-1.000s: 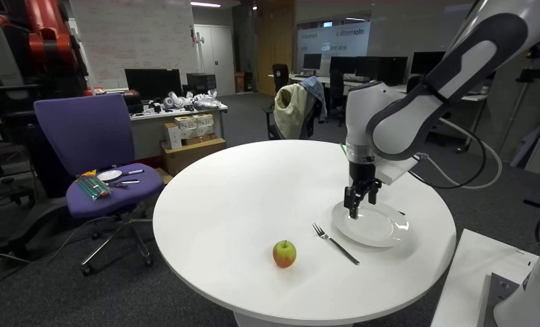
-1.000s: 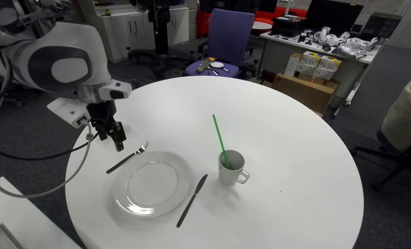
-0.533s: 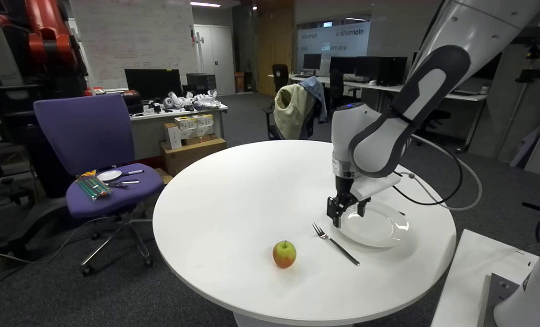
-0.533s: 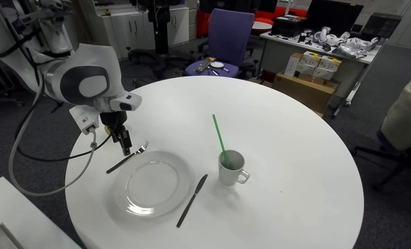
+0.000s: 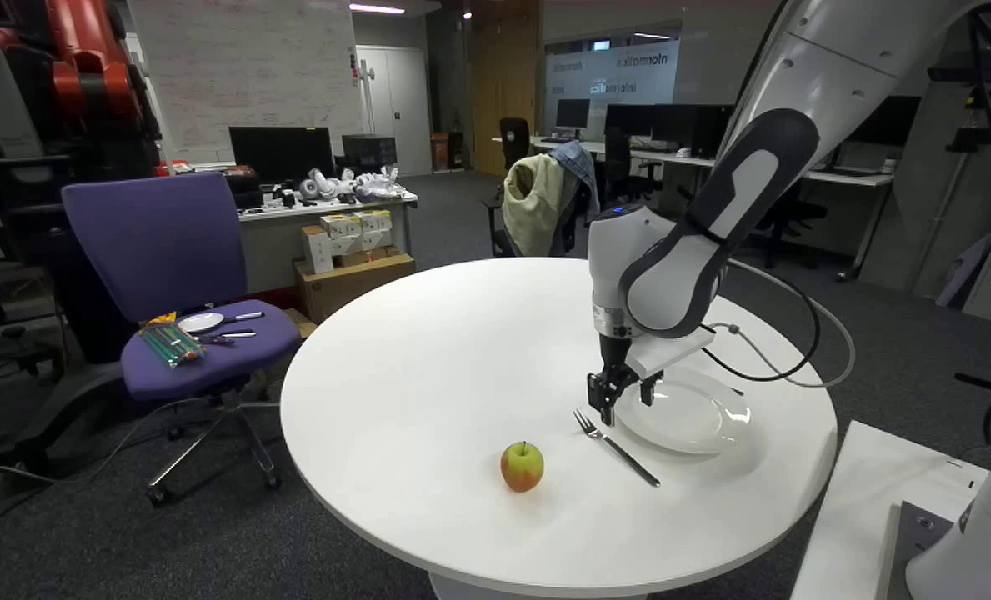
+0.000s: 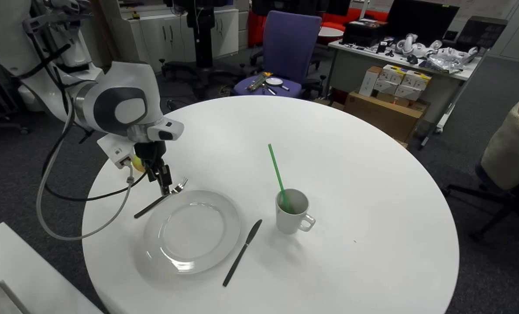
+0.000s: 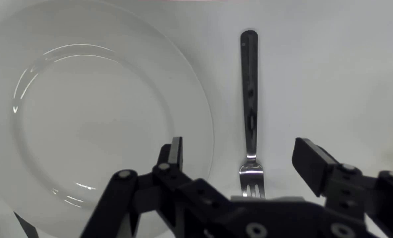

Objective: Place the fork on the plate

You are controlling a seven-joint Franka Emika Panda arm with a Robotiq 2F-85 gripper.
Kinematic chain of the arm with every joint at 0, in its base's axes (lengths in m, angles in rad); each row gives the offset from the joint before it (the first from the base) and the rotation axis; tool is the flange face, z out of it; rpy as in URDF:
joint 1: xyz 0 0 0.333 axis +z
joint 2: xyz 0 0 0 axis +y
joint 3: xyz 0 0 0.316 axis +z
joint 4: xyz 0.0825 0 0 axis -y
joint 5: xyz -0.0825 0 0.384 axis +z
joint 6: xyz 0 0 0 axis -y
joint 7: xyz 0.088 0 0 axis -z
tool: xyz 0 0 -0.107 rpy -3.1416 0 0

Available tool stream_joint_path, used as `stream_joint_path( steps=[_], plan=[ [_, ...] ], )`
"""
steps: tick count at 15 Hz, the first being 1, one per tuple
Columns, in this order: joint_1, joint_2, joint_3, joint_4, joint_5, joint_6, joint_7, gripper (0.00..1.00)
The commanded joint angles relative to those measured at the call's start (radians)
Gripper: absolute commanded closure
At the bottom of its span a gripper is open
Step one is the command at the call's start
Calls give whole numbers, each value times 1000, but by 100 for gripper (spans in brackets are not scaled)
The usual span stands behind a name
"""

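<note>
The fork [image 5: 622, 452] with a dark handle lies on the white table beside the white plate [image 5: 703, 417]. In an exterior view, the fork [image 6: 150, 206] lies just left of the plate [image 6: 194, 235]. My gripper [image 5: 627, 407] is open and empty, low above the fork's head side; it also shows in an exterior view [image 6: 159, 185]. In the wrist view, the fork [image 7: 250, 89] runs between the open fingers [image 7: 237, 145], its tine tips hidden by the gripper body. The left finger overlaps the rim of the plate [image 7: 94, 125]; the right finger is over bare table.
An apple [image 5: 522, 466] stands on the table near the fork, partly hidden by the arm in an exterior view [image 6: 138, 164]. A knife [image 6: 242, 253] lies on the plate's far side from the fork. A mug [image 6: 290, 218] with a green straw [image 6: 278, 172] stands beyond the knife.
The arm has moved from above the plate's edge toward the fork and lowered, with the gripper staying open. The fork, plate and other objects have not moved.
</note>
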Motion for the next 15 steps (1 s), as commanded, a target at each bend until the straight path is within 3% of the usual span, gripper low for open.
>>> stream_joint_path(
  steps=[1,2,3,6,15],
  plan=[
    [25,33,-24,34,-9,2,-5,26],
    [28,42,-23,41,-4,-2,-7,24],
    [32,52,-24,49,-3,-3,-7,30],
    [53,93,-27,81,-7,-15,-1,33],
    [109,202,-52,160,-4,-33,-8,32]
  ],
)
